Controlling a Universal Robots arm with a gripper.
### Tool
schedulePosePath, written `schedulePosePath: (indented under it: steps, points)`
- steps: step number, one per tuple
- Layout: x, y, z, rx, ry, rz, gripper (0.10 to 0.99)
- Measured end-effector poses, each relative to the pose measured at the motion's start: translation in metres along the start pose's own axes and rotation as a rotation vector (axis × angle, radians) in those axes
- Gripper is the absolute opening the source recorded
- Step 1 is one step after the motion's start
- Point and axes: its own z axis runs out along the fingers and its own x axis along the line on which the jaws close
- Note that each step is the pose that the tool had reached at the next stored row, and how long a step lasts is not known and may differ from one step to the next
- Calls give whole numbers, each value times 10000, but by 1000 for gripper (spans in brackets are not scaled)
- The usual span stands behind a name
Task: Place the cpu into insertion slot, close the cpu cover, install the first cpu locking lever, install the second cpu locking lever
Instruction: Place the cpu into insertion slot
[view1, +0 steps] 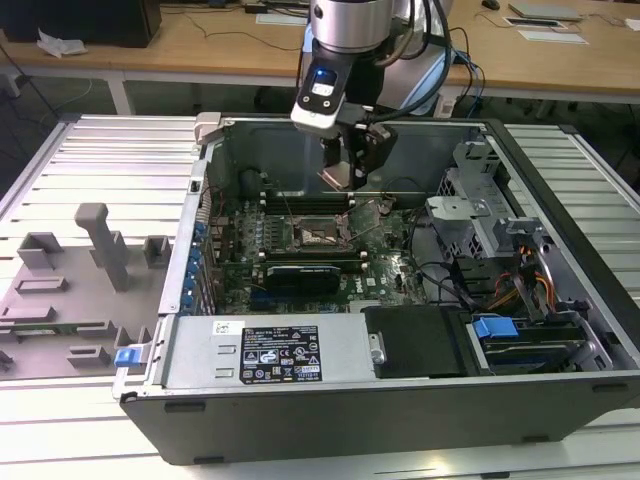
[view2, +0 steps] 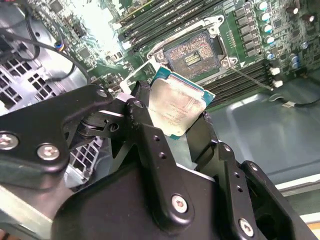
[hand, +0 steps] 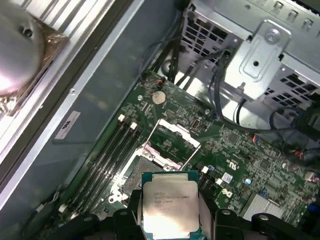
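Observation:
My gripper (view1: 345, 165) is shut on the cpu (view2: 175, 107), a flat square chip with a silvery-tan top and a teal edge, clamped by its sides between the black fingers (view2: 137, 102). It hangs in the air inside the open computer case, above and a little behind the insertion slot (view1: 318, 233). The slot (view2: 192, 55) lies bare, with its dark pin field showing. The cpu cover (hand: 172, 132) is swung up on its hinge beside the slot (hand: 132, 172). A thin wire locking lever (view2: 247, 77) stands free of the socket. The chip (hand: 169, 207) also shows from above.
Black memory slots (view1: 305, 200) flank the socket. A metal drive cage (view1: 470, 200) with cables sits at the exterior view's right, and the power supply (view1: 270, 350) at the front. The case walls (view1: 190, 230) ring the board. A grey fixture plate (view1: 70, 290) lies outside.

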Motion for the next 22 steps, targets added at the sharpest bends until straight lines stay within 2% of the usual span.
schedulePosePath:
  steps: [4, 10, 13, 15, 17, 19, 22]
  points:
    - [3, -9, 35, -4, -51, 460, 541]
    - [30, -59, 87, -8, -115, 1028, 541]
    - [32, -66, 114, -14, -169, 1517, 541]
    - [32, -68, 127, -19, -211, 1898, 541]
    - [32, -70, 144, -24, -277, 2499, 541]
    - [32, -72, 166, -35, -380, 3434, 541]
    - [31, -74, 182, -41, -456, 4116, 541]
